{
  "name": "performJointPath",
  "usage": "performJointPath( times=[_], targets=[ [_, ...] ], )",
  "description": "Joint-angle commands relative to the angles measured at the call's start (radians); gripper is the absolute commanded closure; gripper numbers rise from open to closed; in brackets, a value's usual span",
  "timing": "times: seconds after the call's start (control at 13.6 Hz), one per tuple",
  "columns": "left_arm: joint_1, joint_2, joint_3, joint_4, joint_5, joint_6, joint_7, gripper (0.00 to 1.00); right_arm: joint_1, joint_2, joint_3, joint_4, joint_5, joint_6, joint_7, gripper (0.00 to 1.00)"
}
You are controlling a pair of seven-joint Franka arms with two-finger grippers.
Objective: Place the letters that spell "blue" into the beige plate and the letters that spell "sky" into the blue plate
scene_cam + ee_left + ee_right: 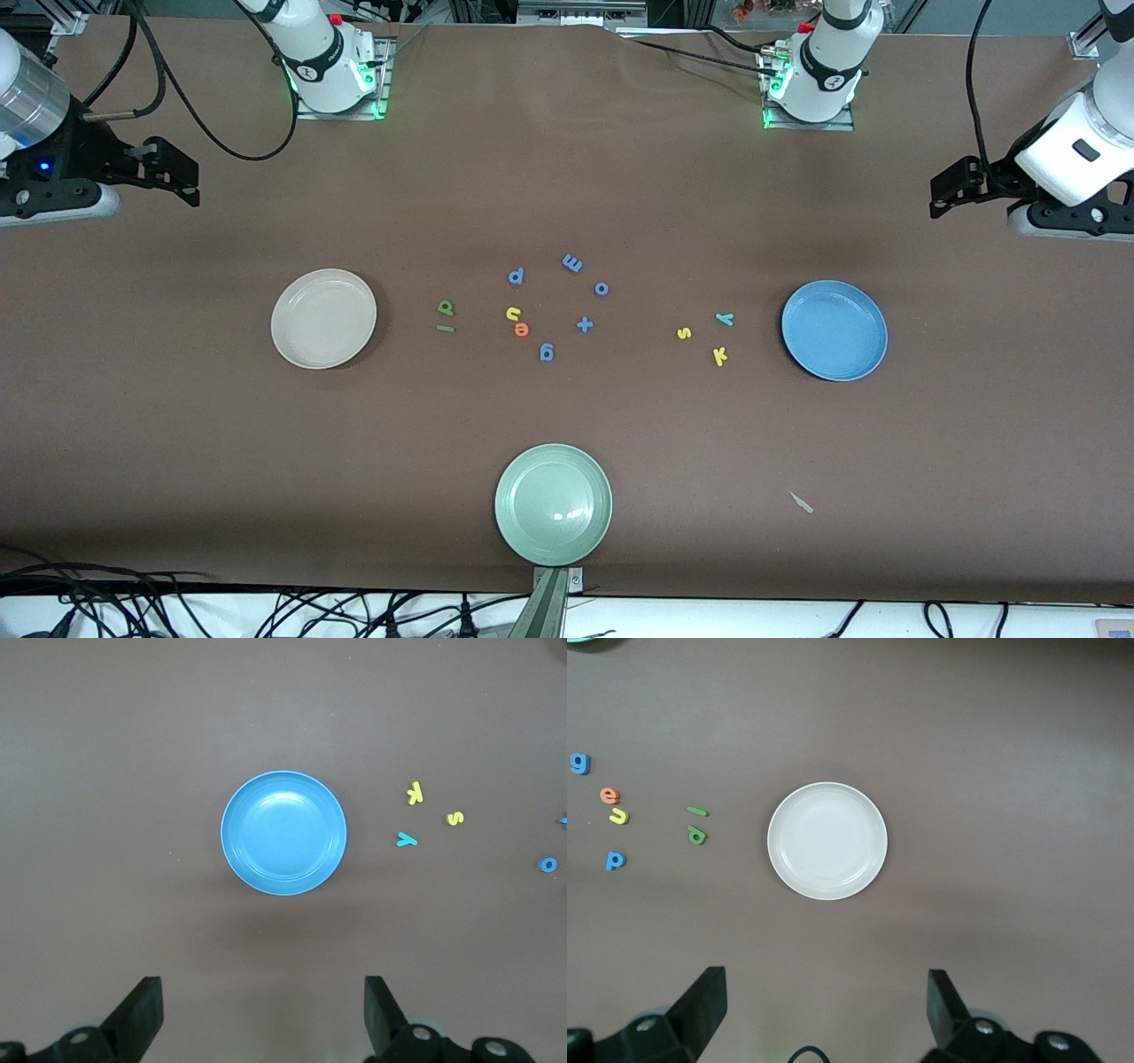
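Note:
The beige plate [323, 318] [827, 841] lies empty toward the right arm's end. Beside it lie the dark-green b [446, 307], the light-green l [445, 329], the yellow u [513, 313] and the orange e [521, 330]. The blue plate [834, 330] [283, 833] lies empty toward the left arm's end, with the yellow s [683, 333], yellow k [719, 356] and teal y [725, 319] beside it. My right gripper [173, 173] [827, 1005] hangs open and empty, high at its end of the table. My left gripper [952, 188] [263, 1010] does the same at its end.
A pale green plate [553, 503] sits near the front edge. Blue letters p [516, 276], m [572, 263], o [601, 288], + [584, 324] and g [547, 352] lie mid-table around the u and e. A small pale scrap [801, 501] lies nearer the camera than the blue plate.

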Motion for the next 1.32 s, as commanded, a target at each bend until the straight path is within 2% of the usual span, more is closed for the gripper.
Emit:
performJointPath(
  times=[0.0, 0.59, 1.25],
  targets=[
    [0.001, -0.021, -0.003, -0.014, 0.006, -0.010, -0.006, 0.00, -0.001, -0.010, 0.006, 0.002, 0.005, -0.008, 0.007, 0.00],
    [-0.001, -0.019, -0.007, -0.016, 0.006, -0.011, -0.006, 0.00, -0.004, -0.011, 0.001, 0.002, 0.007, 0.010, 0.007, 0.00],
    [-0.012, -0.001, -0.009, -0.011, -0.031, -0.015, -0.015, 0.00, -0.007, -0.020, -0.011, 0.000, 0.054, -0.074, 0.010, 0.00]
  ],
)
